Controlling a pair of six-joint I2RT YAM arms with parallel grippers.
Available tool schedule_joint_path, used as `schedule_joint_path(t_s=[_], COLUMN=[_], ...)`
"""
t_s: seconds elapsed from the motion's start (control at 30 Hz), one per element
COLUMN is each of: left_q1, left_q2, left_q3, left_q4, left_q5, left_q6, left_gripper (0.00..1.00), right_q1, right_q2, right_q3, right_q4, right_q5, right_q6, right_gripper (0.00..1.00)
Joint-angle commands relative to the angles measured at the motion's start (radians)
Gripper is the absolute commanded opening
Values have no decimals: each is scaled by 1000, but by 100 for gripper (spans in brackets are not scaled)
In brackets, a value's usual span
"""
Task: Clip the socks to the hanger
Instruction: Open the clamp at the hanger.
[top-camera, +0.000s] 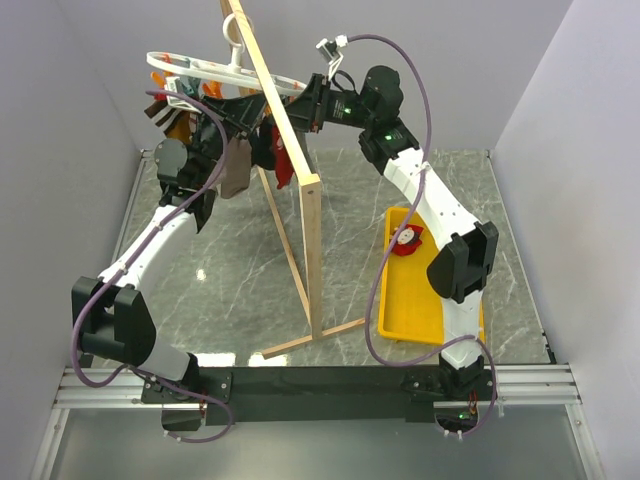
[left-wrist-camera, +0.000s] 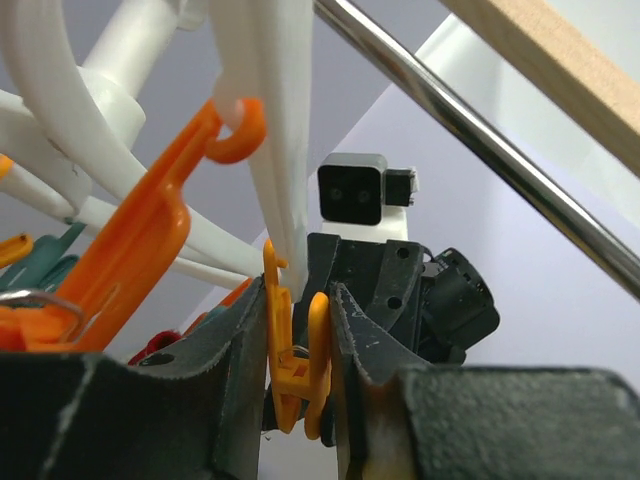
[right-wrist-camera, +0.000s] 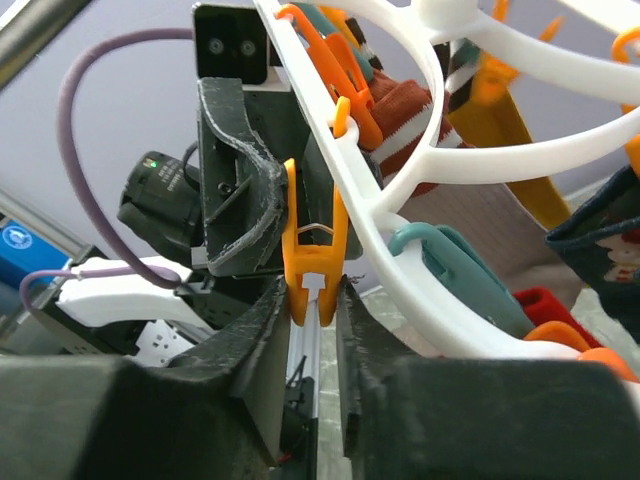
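A grey bench (top-camera: 230, 270) sits between white walls, with a wooden rack (top-camera: 312, 250) on it. The hanger (top-camera: 200, 65) hangs from the rack. The left gripper (left-wrist-camera: 297, 332) squeezes an orange clip (left-wrist-camera: 295, 372) on the hanger. The right gripper (right-wrist-camera: 310, 302) sits at that clip, its fingers close together, and the clip is between them. One red sock (top-camera: 283, 165) is up by the hanger. The other sock (top-camera: 405, 241) lies in the yellow tray (top-camera: 420, 320), so I think about half the job is left.

Rack (top-camera: 311, 250): mid-bench (top-camera: 220, 290).
Hanger (top-camera: 238, 72): hung at rack top.
Clip (left-wrist-camera: 297, 370): between left tool (left-wrist-camera: 298, 320) and right tool (right-wrist-camera: 312, 300).
Tray (top-camera: 412, 310): right of rack, holding sock (top-camera: 406, 241).
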Motion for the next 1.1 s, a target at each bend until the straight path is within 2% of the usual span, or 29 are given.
schedule_joint_path(t_s=[0.0, 0.07, 0.1, 0.2, 0.27, 0.37, 0.47, 0.6, 0.63, 0.7, 0.87, 0.93, 1.07], left_q1=[-4, -4, -4, -4, -4, -4, -4, -4, -4, -4, 1, 4, 15], left_q2=[-28, -36, -38, -48, -54, -61, -65, -65, -65, -71, -67, -65, -70], left_q3=[62, 67, 67, 68, 67, 68, 71, 85, 80, 67, 51, 39, 10], left_q4=[30, 5, 1, -27, -47, -81, -119, -150, -141, -96, -59, -49, -19], left_q5=[32, 24, 18, 8, 2, -2, -5, 45, 65, 111, 176, 177, 166], left_q6=[57, 82, 88, 117, 143, 177, 223, 313, 348, 390, 439, 445, 438], left_gripper=[17, 17, 17, 17, 17, 17, 16, 16, 16, 17, 17, 17, 16], right_q1=[6, 5, 5, -6, -15, -24, -27, -29, -29, -37, -38, -52, -110], right_q2=[-72, -90, -112, -164, -217, -274, -377, -503, -529, -598, -757, -788, -860], right_q3=[30, 26, 23, 1, -25, -55, -89, -215, -288, -363, -678, -776, -946], right_q4=[-76, -128, -148, -245, -332, -450, -577, -676, -687, -705, -658, -655, -610], right_q5=[11, 20, 25, 35, 55, 118, 248, 499, 611, 733, 1059, 1136, 1189], right_q6=[-92, -141, -160, -238, -309, -416, -522, -599, -600, -594, -583, -533, -430], right_gripper=[33, 45, 47, 63, 68, 70, 70, 70, 70, 70, 70, 71, 71])
